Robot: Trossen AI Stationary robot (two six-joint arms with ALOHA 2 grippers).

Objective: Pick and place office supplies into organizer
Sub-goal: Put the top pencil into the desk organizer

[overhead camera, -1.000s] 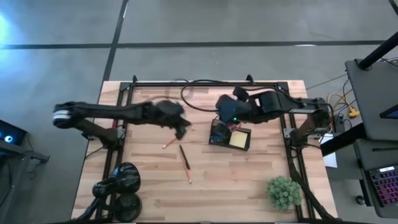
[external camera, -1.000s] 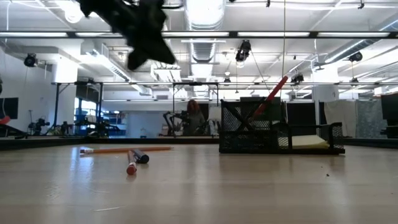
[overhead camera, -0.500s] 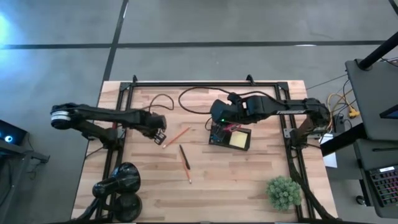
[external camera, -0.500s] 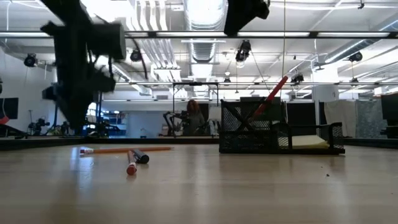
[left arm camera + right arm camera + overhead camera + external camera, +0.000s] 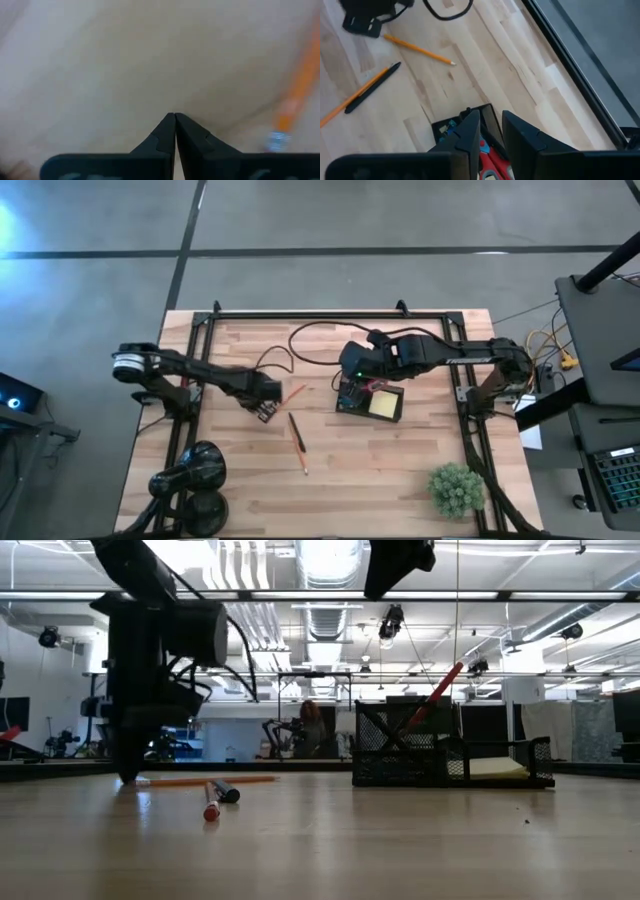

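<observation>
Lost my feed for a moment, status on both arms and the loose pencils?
Left gripper shut, down at orange pencil's eraser end. Right gripper slightly open, empty, over organizer. Dark pen loose on table.

My left wrist view is mostly a blur of pale table [image 5: 125,60]; the orange pencil [image 5: 295,90] beside it runs off the frame edge. From above, my right gripper [image 5: 352,372] covers part of the organizer [image 5: 385,408], so its back-left part is mostly hidden. In the right wrist view the scissors [image 5: 487,156] sit half behind my fingers [image 5: 467,137], and a blue piece [image 5: 451,128] is too small to tell.
</observation>
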